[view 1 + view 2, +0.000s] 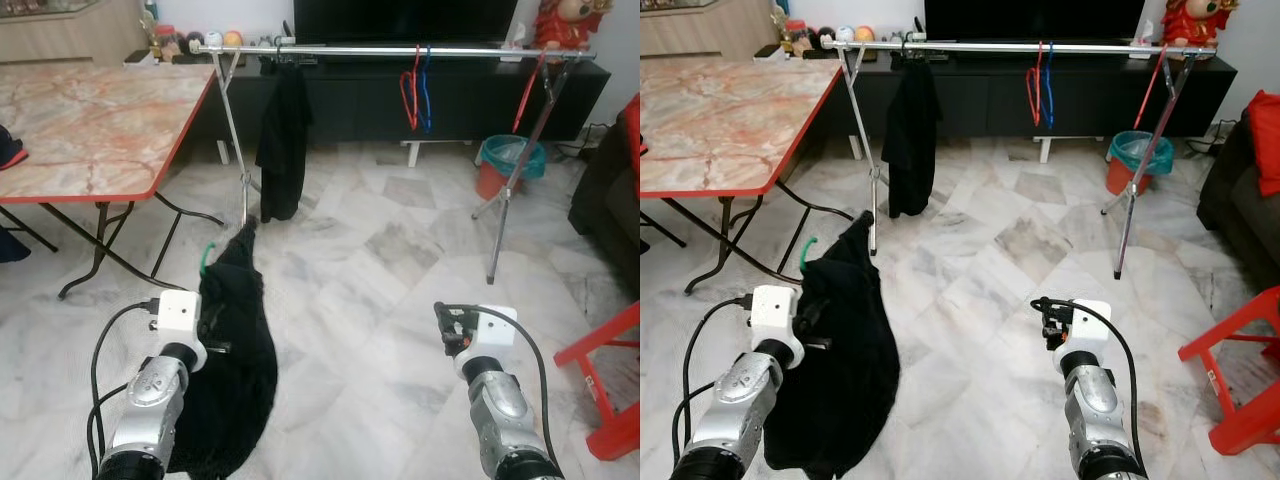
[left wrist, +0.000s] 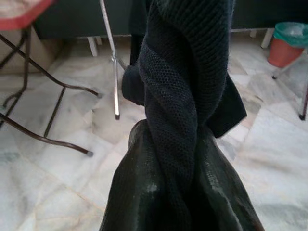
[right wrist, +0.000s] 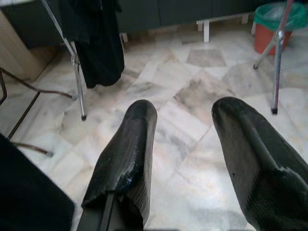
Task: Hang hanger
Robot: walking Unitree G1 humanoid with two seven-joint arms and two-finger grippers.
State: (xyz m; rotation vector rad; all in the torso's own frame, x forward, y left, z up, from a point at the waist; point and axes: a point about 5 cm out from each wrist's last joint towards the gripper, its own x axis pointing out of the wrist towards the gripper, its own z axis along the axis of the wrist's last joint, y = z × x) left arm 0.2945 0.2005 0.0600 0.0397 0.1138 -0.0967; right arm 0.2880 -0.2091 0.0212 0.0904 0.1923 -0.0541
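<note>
A: Marble floor (image 1: 380, 260), pale grey with darker veining and a slight gloss, carried a folding clothes rail (image 1: 400, 50) of bright metal tube on crossed legs. Where was the task's thing?

B: Low at the robot's left, well short of the rail. A green hanger (image 1: 208, 258), only its hook tip showing, sat inside a black garment (image 1: 235, 340) that drooped toward the floor from the left gripper (image 1: 205, 335).

A: And the jaws?

B: In the left wrist view the left jaws were pressed onto a twisted rope of the garment (image 2: 183, 110), an open knit with a mesh-like weave. The right gripper (image 1: 447, 325) hovered over bare floor; its jaws stood spread and held nothing, the ribbed black fingers (image 3: 127, 159) well apart.

A: How would the step in hand be done well?

B: As a judgement: the arm should rise until the hook clears the tube, then lower it onto the open stretch between the hanging dark garment (image 1: 282, 140) and the red and blue hangers (image 1: 416, 95). The soft cloth gives poor control of the hook's angle, so the free gripper might steady it.

A: Anything else nearby?

B: A table (image 1: 90, 120) with a veined top and red edge stood at the left; a teal-lined bin (image 1: 510, 160) sat beyond the rail.
</note>
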